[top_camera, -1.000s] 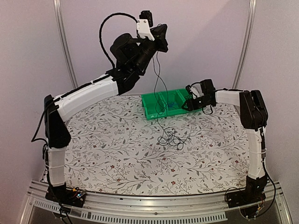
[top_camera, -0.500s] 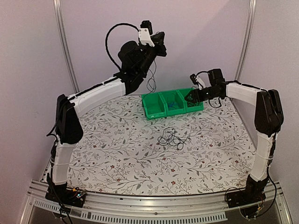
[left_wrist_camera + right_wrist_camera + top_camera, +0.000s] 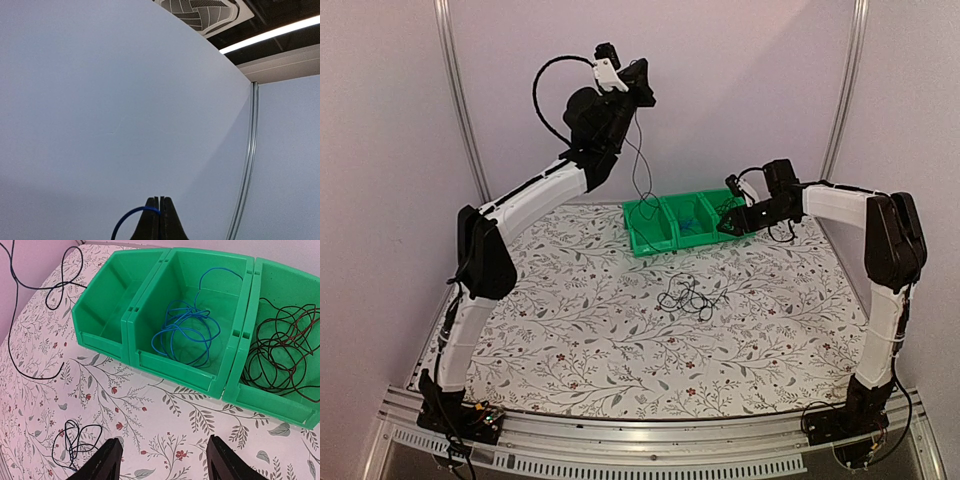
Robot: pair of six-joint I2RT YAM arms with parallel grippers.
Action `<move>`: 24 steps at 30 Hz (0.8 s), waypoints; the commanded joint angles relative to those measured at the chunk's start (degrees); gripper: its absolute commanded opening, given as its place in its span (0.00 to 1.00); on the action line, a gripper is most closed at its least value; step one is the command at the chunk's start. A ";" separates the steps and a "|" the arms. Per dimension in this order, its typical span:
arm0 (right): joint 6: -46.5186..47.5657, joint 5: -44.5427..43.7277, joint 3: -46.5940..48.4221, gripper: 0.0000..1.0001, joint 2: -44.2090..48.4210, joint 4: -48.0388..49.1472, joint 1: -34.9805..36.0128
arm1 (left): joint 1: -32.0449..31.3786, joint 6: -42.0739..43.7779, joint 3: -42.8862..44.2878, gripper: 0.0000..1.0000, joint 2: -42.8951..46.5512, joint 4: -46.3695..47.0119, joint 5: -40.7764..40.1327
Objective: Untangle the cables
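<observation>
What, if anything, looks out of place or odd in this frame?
Nothing spilled or damaged. One oddity: the left gripper, raised well above the table, is shut on a thin blue cable that dangles down near the green bins. A small tangle lies loose on the table in front.

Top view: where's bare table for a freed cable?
Free: the near-left cloth between left arm and cable tangle; the strip from tangle to right arm; the empty left bin. Crowded: back centre, where green bins, right gripper and the left gripper's dangling cable meet.
</observation>
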State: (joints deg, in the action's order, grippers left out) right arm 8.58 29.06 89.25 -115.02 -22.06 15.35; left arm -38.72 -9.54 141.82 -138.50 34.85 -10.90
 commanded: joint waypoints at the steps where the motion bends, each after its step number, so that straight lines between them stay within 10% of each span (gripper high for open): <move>1: 0.45 1.26 -0.74 0.62 2.08 -0.35 -0.16 | -0.04 -4.15 0.26 0.00 0.37 2.11 2.95; 24: 1.55 0.95 -4.14 0.59 3.94 -0.73 -0.36 | 1.84 -12.16 -13.38 0.00 -6.84 -1.90 -3.01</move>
State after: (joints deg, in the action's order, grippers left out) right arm 9.89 29.52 84.88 -112.62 -22.90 15.31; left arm -37.21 -20.08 129.32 -145.01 36.36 -9.74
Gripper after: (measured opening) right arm 0.593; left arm 0.018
